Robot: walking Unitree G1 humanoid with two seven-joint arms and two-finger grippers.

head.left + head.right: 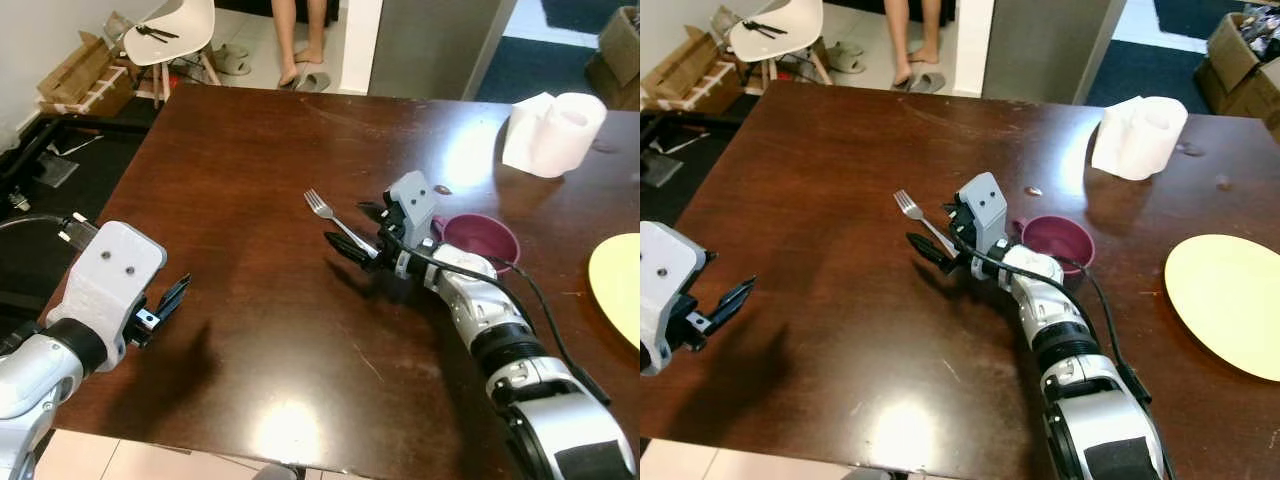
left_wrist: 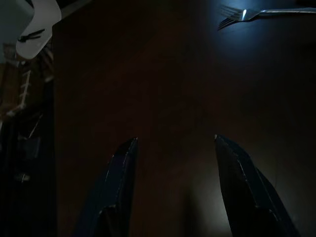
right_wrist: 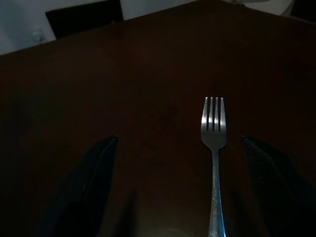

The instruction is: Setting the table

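A silver fork [image 1: 328, 213] lies on the dark brown table [image 1: 240, 150], tines pointing away from my right arm. My right gripper [image 1: 358, 230] is open low over the table, one finger on each side of the fork's handle. In the right wrist view the fork [image 3: 214, 128] lies nearer one finger [image 3: 269, 168] than the other. A maroon mug [image 1: 482, 240] sits just behind that wrist. A yellow plate [image 1: 620, 285] lies at the right edge. My left gripper [image 1: 168, 300] hovers open and empty over the table's near left corner, and its wrist view catches the fork [image 2: 247, 14] far ahead.
A white paper roll [image 1: 558, 130] stands at the table's far right. Beyond the far edge are a white chair [image 1: 175, 30], a person's feet [image 1: 300, 60] and cardboard boxes [image 1: 75, 75] on the floor to the left.
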